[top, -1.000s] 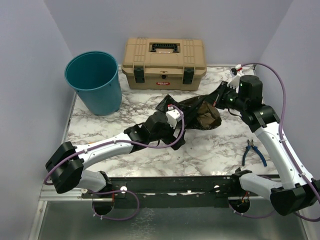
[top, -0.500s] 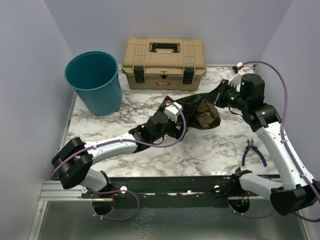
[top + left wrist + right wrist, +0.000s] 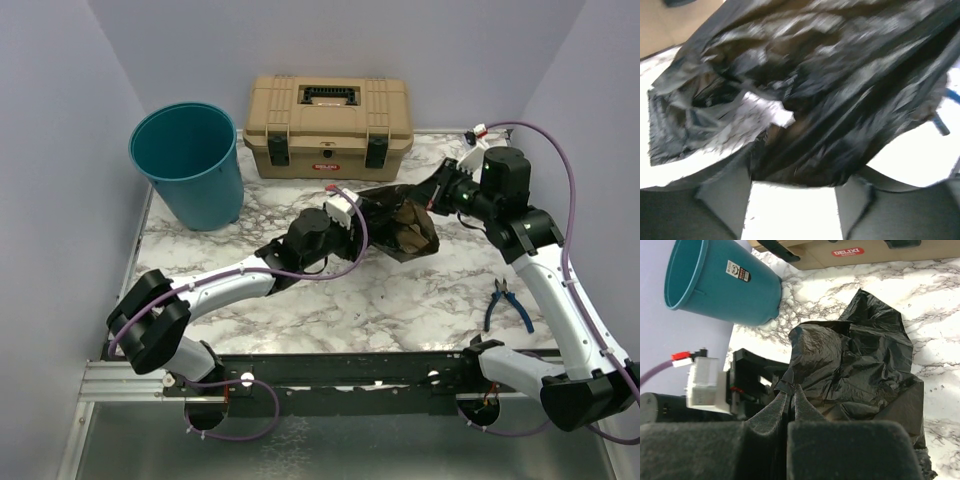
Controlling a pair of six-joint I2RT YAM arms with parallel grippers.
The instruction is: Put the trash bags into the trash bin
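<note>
**Bag.** One black trash bag point(image 3: 402, 226) is crumpled on the marble table point(image 3: 300, 300), in front of the toolbox point(image 3: 328, 125) and toward its right end. It is outside the bin. One edge is drawn up off the table toward the right arm. No second bag can be made out.

**Bin.** The teal bin point(image 3: 190, 165) stands upright just left of the toolbox, mouth open. None of its inside that shows holds anything.

**Right gripper.** The right gripper point(image 3: 791, 396) is closed, its pads pinching a fold of bag film, in front of the toolbox's right end.

**Left gripper.** The left gripper point(image 3: 795, 187) is at the bag's other end, in front of the toolbox's middle. Its jaws stand apart astride a bulge of film, and no clamping shows.

**Other.** Blue-handled pliers point(image 3: 505, 300) lie well in front of the toolbox, out to the right and clear of the bag.

**Progress.** Judged early: one grasp is made and a second is being set. The lift, the carry leftward past the toolbox and the drop into the bin are all outstanding.
</note>
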